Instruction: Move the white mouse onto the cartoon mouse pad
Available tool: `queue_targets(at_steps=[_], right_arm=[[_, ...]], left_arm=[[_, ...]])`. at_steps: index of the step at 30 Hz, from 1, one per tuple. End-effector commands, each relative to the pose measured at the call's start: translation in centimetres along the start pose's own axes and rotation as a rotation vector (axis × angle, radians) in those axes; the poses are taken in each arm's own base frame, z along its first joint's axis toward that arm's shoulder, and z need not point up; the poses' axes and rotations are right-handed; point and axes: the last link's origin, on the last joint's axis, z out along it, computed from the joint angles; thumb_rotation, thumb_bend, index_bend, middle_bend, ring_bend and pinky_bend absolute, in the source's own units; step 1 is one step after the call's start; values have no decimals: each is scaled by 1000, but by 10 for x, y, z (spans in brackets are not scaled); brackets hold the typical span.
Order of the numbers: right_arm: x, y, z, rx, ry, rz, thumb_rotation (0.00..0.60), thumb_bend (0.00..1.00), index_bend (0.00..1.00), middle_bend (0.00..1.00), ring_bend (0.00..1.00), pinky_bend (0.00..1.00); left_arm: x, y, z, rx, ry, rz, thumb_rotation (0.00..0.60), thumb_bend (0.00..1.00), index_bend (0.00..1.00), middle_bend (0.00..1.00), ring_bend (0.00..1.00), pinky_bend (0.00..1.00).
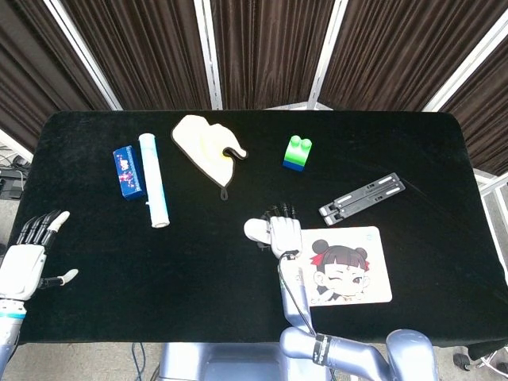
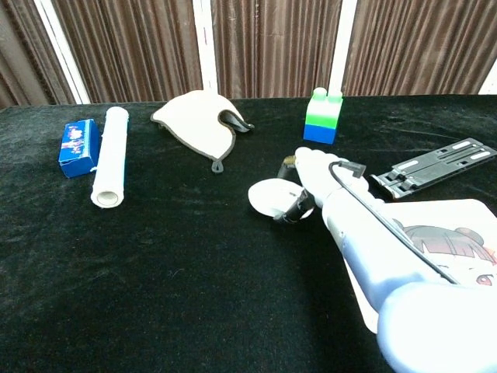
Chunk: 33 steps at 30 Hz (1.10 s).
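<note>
The white mouse (image 1: pixel 255 230) (image 2: pixel 269 196) lies on the black table just left of the cartoon mouse pad (image 1: pixel 355 266) (image 2: pixel 446 233), which carries a girl's face. My right hand (image 1: pixel 283 232) (image 2: pixel 320 183) covers the mouse's right side, with fingers curled behind it and the thumb against its near edge, so it grips the mouse. The mouse's left half shows, and no part of it is over the pad. My left hand (image 1: pixel 28 255) hovers open over the table's left edge, near the front, seen only in the head view.
A blue box (image 1: pixel 126 171) and a white roll (image 1: pixel 153 190) lie at the left. A cream cloth (image 1: pixel 206 147) sits at the back centre, a green-and-blue block (image 1: pixel 297 153) to its right. A black folding stand (image 1: pixel 362 198) lies just behind the pad.
</note>
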Motion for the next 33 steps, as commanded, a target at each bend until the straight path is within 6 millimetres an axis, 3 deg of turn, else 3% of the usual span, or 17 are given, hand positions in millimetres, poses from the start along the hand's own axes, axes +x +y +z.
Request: queue_targets(at_steps=[1,8,14,21,27,33], right_arm=[[11,3,-5,19,16,21,600,307,527,192,0,41],[42,32,-16,58,-6,-7,600,307,530,194,0,39],[65,89,-24,50,-75,-74,600,305,531,193,0,40],[74,134,-41,36,-141,-71,600,305,531,193,0,40],[70,157,-65,34,-190,-39,600,303,531,193,0,40],[69,160,-81,68,-195,-18,600,303,530,193,0,40]], left_arm=[[0,0,0,1,3,3,600,16,0,0,0,0],[-1,0,-1,7,0,4,600,18,0,0,0,0],[0,4,-3,-5,20,9,600,16,0,0,0,0],[-1,7,-4,-14,19,11,600,15,0,0,0,0],[-3,10,-5,-25,20,16,600,17,0,0,0,0],[-5,13,-6,-35,13,21,600,15,0,0,0,0]])
